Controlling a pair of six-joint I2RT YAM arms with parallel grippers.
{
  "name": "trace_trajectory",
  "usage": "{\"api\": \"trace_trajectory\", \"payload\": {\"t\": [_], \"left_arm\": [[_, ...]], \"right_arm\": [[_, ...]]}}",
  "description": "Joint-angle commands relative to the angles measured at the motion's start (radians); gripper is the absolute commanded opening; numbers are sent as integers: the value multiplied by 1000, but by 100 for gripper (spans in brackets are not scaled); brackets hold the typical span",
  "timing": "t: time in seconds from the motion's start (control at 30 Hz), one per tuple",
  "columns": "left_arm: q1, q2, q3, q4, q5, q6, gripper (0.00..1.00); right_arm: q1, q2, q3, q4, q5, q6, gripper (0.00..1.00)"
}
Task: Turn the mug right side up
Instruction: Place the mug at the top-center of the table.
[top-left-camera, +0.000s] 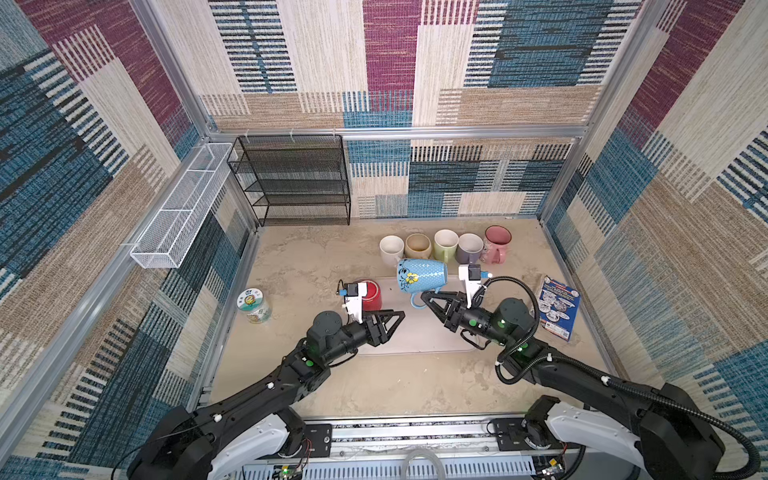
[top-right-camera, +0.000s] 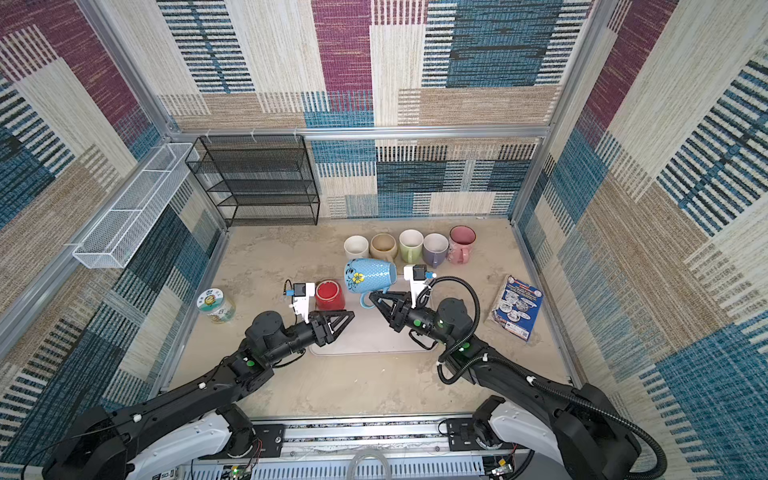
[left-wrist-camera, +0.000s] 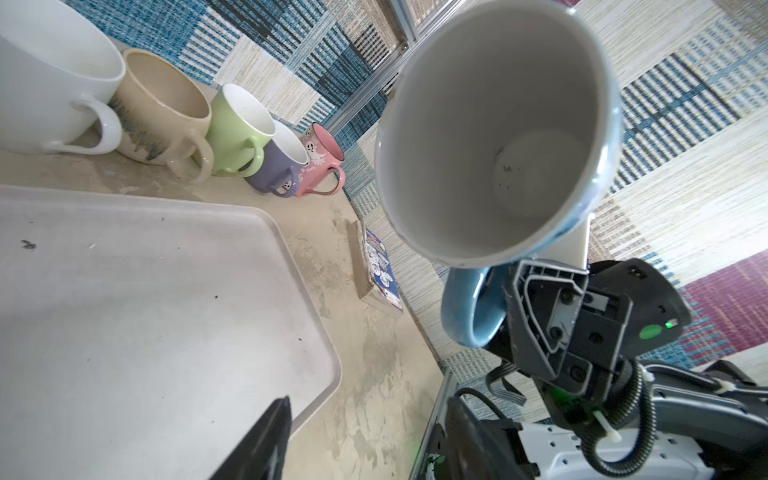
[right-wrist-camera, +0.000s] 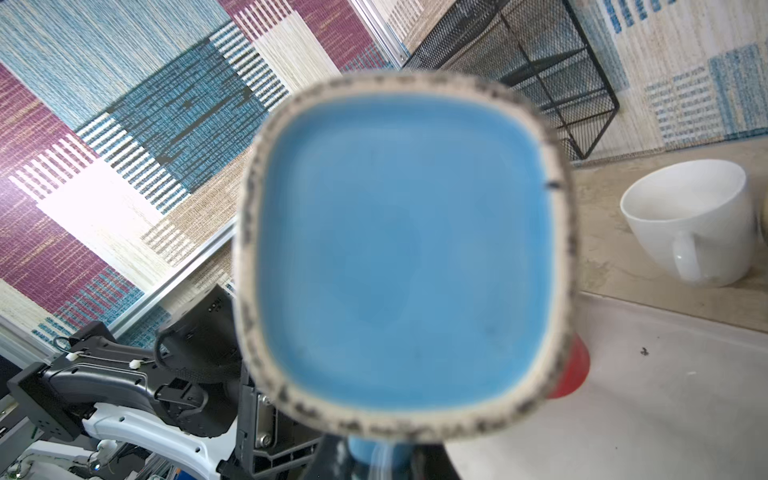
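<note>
Reaching forward from the near rail, the left arm bends at the elbow. It points the left tool over the left part of the tray, apart from the blue mug. The top views give this tool edge-on but the left wrist view catches both fingers, spread apart.

The right arm comes in from the opposite side. The right tool is pinching the blue mug's handle. That mug hangs above the tray's far edge, lying on its side with the handle downward. Its mouth faces the left arm and its base faces the right wrist camera. The left wrist view shows a white interior with a few dark specks on the inner floor.

Containers: a lidded jar stands on the counter at far left, contents not discernible. A red mug sits at the tray's far left corner. Behind the tray, five mugs stand upright in a close row, mouths up: white mug, beige mug, green mug, lavender mug, pink mug.
</note>
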Motion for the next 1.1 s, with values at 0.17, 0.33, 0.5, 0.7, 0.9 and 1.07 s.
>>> {"api": "trace_trajectory", "payload": {"t": [0.17, 0.33, 0.5, 0.7, 0.9, 1.07], "left_arm": [[27, 90, 7, 291, 80, -76, 59], [34, 172, 16, 438, 131, -110, 58], [37, 232, 40, 532, 176, -131, 58], [37, 239, 66, 530, 176, -110, 56], [37, 253, 93, 526, 192, -106, 43], [38, 260, 100, 539, 199, -113, 29]], "right_arm": [[-37, 9, -3, 195, -74, 63, 0], [-44, 45, 23, 205, -116, 74, 0], [-45, 74, 54, 199, -150, 80, 0], [-47, 109, 79, 199, -200, 94, 0], [-47, 128, 88, 214, -223, 103, 0], [-46, 143, 88, 228, -232, 117, 0]]}}
